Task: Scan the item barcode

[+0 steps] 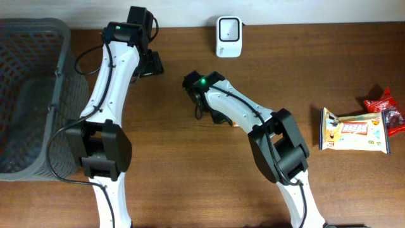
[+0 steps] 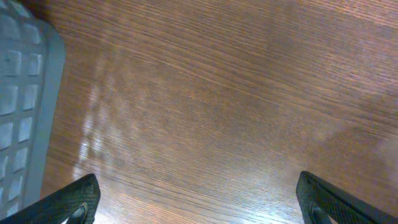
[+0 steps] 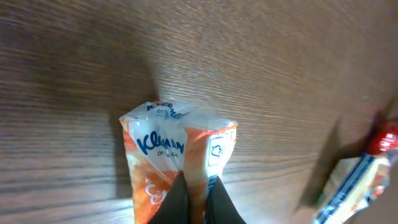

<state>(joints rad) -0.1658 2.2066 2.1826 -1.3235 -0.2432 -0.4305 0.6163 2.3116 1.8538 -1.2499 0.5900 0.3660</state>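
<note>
Dark wood-grain bench is filling every view. A grey mesh basket is sitting at its left end, and the left wrist view is catching only a corner of it. 2 white-and-black arms are reaching in from the near edge. At the right, a cream snack pack is lying flat with a red packet just beside it, their print too small to read. A white scanner is standing at the far edge, showing overhead only. The left hand is hanging spread wide over bare wood. The right hand is pinching an orange-and-white tissue packet at mid-bench. The right wrist view is showing blue script starting "Kle", while overhead the arm is hiding nearly all of the packet.
</note>
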